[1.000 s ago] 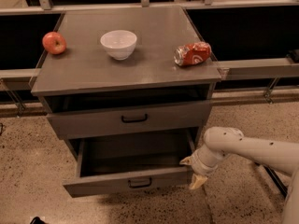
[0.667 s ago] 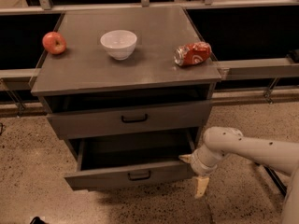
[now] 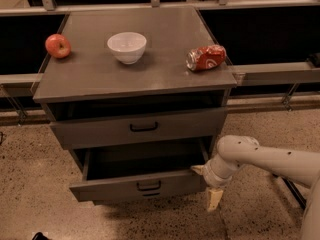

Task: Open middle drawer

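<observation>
The middle drawer (image 3: 117, 186) is a grey metal drawer with a small black bar handle (image 3: 149, 185). It stands pulled out from the cabinet, and its plain grey interior shows. My gripper (image 3: 206, 184) is at the right end of the drawer's front panel, on a white arm coming in from the right. It is open. One finger (image 3: 197, 169) lies at the drawer's right inner corner and the other finger (image 3: 214, 200) points down just outside the front. The drawer above (image 3: 144, 127) is closed.
On the cabinet top (image 3: 165, 76) are a red apple (image 3: 58, 45) at the left, a white bowl (image 3: 127, 46) in the middle and a crushed red can (image 3: 206, 57) at the right. Metal rails (image 3: 280, 74) run behind on both sides. The floor is speckled.
The middle drawer's front has slid back a little towards the cabinet. My gripper stayed at its right end, and the outer finger dropped slightly lower.
</observation>
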Available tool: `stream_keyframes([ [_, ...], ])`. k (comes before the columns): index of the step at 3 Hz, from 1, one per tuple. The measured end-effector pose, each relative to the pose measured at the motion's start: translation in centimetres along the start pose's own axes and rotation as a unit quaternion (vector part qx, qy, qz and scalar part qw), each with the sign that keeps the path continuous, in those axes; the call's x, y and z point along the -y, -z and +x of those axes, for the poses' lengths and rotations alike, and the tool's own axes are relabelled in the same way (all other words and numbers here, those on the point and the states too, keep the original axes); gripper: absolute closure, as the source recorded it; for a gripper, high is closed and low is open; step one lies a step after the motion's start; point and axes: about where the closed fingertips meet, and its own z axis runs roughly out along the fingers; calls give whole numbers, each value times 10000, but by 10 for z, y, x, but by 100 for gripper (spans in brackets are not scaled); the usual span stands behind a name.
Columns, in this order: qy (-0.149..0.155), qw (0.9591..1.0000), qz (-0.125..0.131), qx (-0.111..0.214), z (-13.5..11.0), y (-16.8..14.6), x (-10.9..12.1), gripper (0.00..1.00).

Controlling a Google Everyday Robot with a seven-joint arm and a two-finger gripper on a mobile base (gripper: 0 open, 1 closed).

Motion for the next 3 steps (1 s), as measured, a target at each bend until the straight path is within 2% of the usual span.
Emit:
stream_keyframes([
  [1,9,10000,-44,10,-2,0,-2,46],
  [2,14,10000,-57,16,-2,-1,-2,32],
  [3,5,10000,-71,13,-2,-1,-2,0],
])
